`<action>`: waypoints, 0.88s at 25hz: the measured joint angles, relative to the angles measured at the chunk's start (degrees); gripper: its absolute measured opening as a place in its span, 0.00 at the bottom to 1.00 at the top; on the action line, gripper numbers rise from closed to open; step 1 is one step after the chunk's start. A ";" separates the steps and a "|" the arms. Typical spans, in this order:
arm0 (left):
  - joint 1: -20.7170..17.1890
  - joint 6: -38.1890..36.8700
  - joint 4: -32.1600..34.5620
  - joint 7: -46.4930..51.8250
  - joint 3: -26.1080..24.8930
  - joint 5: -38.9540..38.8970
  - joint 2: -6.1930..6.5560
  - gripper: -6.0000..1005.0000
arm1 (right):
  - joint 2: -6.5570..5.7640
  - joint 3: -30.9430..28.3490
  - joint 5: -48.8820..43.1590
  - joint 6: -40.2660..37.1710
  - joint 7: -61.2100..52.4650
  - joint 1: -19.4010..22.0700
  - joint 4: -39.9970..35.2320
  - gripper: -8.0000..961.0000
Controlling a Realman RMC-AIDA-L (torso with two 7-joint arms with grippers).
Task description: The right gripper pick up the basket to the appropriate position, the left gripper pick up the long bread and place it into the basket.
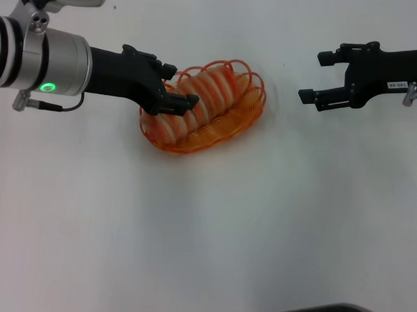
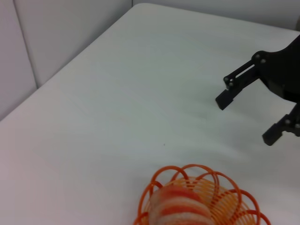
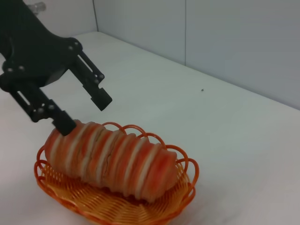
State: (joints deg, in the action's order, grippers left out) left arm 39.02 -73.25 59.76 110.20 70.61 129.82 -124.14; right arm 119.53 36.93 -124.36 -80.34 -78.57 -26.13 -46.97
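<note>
The long bread (image 1: 204,97) is lying inside the basket (image 1: 251,110), stretched along its length, with one end propped toward the left rim. The basket is sitting on the white table (image 1: 212,233), toward the far side and a little left of centre. The left gripper (image 1: 179,85) is hovering over the left end of the bread, its fingers about half open; the nearer fingertip is touching or almost touching the loaf, the farther one standing clear of it. The right gripper (image 1: 315,76) is hanging well to the right of the basket, apart from it, its fingers spread and holding nothing.
</note>
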 joint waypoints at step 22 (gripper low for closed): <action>-20.62 -24.53 -14.07 -33.82 -38.05 -11.78 4.60 0.94 | 0.00 0.39 0.96 0.00 1.38 0.55 0.07 0.94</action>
State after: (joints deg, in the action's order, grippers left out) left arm 18.40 -97.79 45.70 76.38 32.55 118.05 -119.54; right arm 119.53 37.32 -123.41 -80.33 -77.19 -25.58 -46.90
